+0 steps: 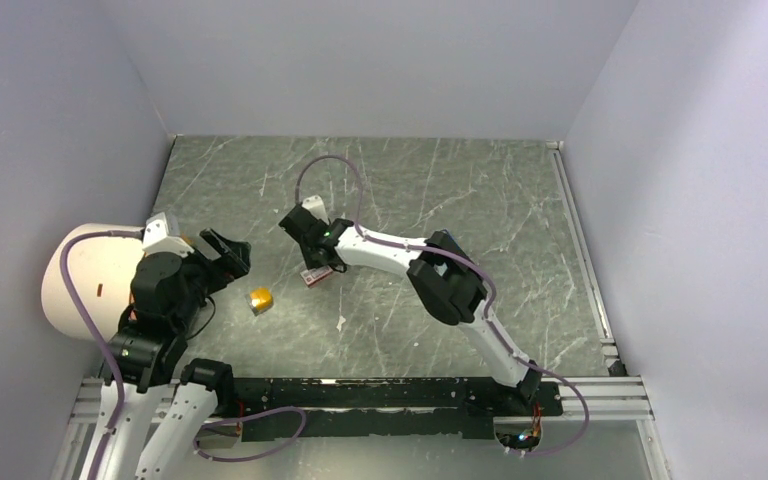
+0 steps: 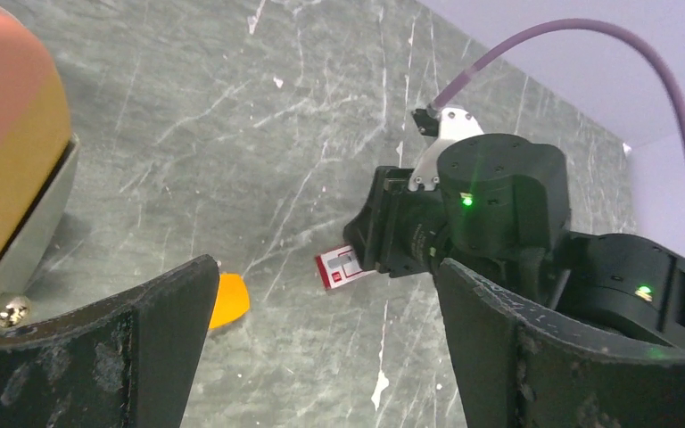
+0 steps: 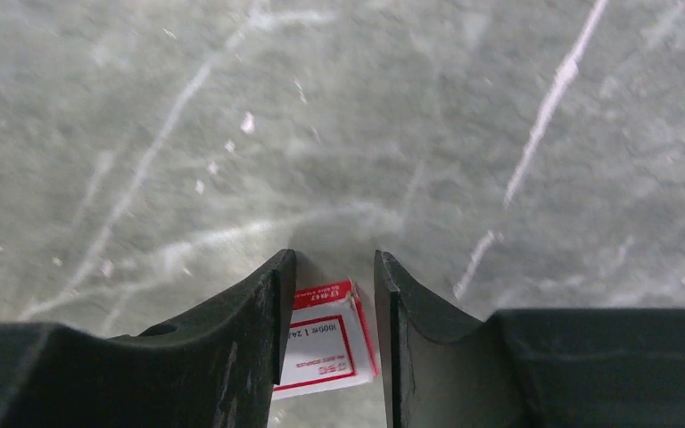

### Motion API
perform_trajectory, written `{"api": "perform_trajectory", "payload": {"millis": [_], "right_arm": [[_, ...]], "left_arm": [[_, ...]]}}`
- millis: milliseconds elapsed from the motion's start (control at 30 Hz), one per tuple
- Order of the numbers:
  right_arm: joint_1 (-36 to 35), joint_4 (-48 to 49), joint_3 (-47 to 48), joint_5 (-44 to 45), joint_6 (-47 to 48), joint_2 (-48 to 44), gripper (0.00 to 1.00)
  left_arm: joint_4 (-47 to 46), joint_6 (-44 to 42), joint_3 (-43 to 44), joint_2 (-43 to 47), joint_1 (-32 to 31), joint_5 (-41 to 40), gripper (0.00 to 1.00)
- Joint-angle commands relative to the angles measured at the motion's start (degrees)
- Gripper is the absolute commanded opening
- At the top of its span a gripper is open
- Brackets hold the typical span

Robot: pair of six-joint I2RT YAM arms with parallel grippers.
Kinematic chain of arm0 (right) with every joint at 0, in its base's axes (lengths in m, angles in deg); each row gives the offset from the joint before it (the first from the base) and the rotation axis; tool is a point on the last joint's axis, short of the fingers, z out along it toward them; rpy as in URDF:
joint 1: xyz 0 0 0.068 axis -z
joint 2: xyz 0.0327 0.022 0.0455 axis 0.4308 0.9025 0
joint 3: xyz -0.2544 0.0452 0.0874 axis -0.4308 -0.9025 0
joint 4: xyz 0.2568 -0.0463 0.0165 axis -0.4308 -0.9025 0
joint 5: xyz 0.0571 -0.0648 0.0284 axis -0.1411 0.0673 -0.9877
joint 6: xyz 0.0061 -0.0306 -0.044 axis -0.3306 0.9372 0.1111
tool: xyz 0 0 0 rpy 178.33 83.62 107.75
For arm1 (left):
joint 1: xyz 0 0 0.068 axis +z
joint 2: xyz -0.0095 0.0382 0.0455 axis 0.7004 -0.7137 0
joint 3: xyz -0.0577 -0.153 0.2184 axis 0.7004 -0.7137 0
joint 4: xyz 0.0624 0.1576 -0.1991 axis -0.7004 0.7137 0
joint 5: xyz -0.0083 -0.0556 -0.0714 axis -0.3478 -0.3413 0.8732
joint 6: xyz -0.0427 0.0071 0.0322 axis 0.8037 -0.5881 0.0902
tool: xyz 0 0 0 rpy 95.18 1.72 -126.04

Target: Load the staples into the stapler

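Red-and-white box [image 3: 325, 343] half hidden inside right tool [image 3: 334, 259], grip unclear, left tool [image 2: 324, 267] wide open, empty

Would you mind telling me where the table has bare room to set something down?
Free: the far strip of the table between the right gripper and the back wall; the right side between the right arm and the side rail; the near middle before the base bar. Crowded: around the left gripper, orange block and red-and-white box.

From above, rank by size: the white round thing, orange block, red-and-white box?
Largest: white round thing.
Then orange block and red-and-white box: they look alike and the box is partly hidden, so unranked.
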Motion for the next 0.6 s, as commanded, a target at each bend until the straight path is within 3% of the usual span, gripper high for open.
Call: {"api": "perform_trajectory", "payload": {"millis": [0,367,567], "right_arm": [[0.2,-5.4,-6.2,1.0,0.1,-4.1,0.41],[0.6,6.8,-25.5,-5.8,2.6,-17.0,0.41],[0.8,12.1,-25.4,-5.9,8.2,-21.4,0.54]], "left_arm": [[-1.9,0.1,-1.4,-1.7,0.6,4.1,0.97],[-4.7,1.5,-5.3,-4.8,0.6,8.0,0.97],[-5.8,2.5,-5.8,-6.1,0.6,8.7,0.97]]}}
